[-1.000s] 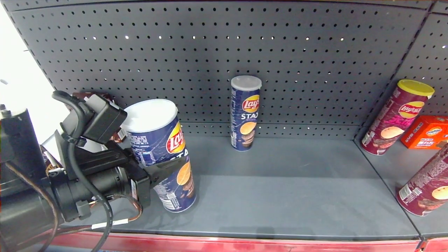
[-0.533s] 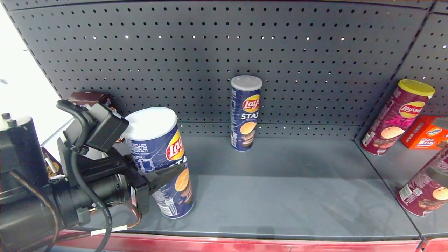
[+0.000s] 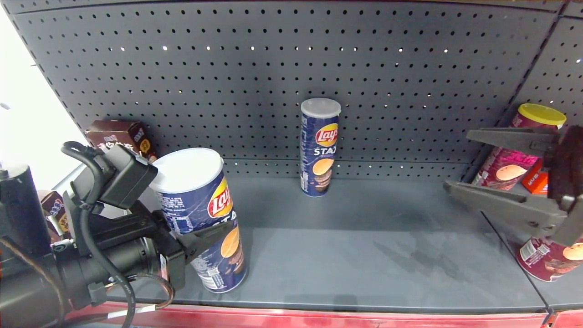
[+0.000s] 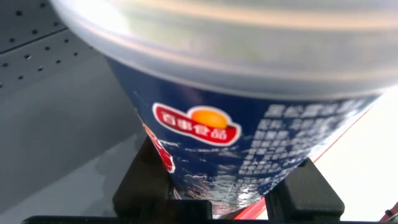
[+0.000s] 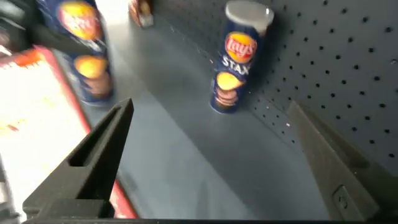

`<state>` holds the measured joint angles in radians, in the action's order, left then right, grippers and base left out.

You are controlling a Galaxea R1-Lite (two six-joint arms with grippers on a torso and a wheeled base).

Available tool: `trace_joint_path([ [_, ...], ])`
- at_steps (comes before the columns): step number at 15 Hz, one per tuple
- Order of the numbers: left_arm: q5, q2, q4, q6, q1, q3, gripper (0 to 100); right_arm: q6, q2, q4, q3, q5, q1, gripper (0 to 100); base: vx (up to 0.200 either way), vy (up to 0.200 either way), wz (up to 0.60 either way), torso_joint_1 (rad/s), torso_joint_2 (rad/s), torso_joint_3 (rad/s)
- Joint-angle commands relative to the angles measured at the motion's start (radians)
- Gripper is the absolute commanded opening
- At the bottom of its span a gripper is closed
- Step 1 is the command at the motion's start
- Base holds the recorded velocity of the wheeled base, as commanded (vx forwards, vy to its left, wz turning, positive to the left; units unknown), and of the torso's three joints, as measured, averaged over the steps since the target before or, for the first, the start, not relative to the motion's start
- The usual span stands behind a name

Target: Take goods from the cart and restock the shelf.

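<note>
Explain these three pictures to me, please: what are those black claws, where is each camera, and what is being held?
This is a two-armed robot restocking a shop shelf. The big picture comes from a camera on its head, looking down at the grey shelf. The black claws are its grippers. The left gripper is shut on a blue chip can, held tilted near the shelf's front edge. The right gripper is open and holds nothing. The other two pictures come from cameras on the wrists. The left one looks at the held can from very close. The right one looks between its own spread fingers toward a second blue can standing upright by the back wall. Also shelved: a brown box, purple cans and an orange box.
</note>
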<state>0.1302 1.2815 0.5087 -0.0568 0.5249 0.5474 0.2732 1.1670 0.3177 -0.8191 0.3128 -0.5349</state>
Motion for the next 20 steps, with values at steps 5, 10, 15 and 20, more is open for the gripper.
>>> trace_joint_path([
  [5, 0.0, -0.014, 0.001, 0.0, -0.008, 0.002, 0, 0.015, 0.178, 0.04, -0.015, -0.096, -0.079, 100, 0.0, 0.0, 0.0, 0.0, 0.0, 0.0],
  [10, 0.0, -0.014, 0.002, 0.0, -0.008, 0.0, 0, -0.054, 0.289, 0.086, -0.063, -0.046, -0.073, 100, 0.0, 0.0, 0.0, 0.0, 0.0, 0.0],
  [15, 0.002, -0.008, 0.001, 0.0, -0.006, 0.0, 0, -0.063, 0.413, 0.185, -0.114, 0.014, -0.056, 100, 0.0, 0.0, 0.0, 0.0, 0.0, 0.0],
  [20, 0.002, -0.008, -0.001, 0.0, -0.008, -0.003, 0, -0.065, 0.568, 0.319, -0.19, 0.111, 0.007, 100, 0.0, 0.0, 0.0, 0.0, 0.0, 0.0],
])
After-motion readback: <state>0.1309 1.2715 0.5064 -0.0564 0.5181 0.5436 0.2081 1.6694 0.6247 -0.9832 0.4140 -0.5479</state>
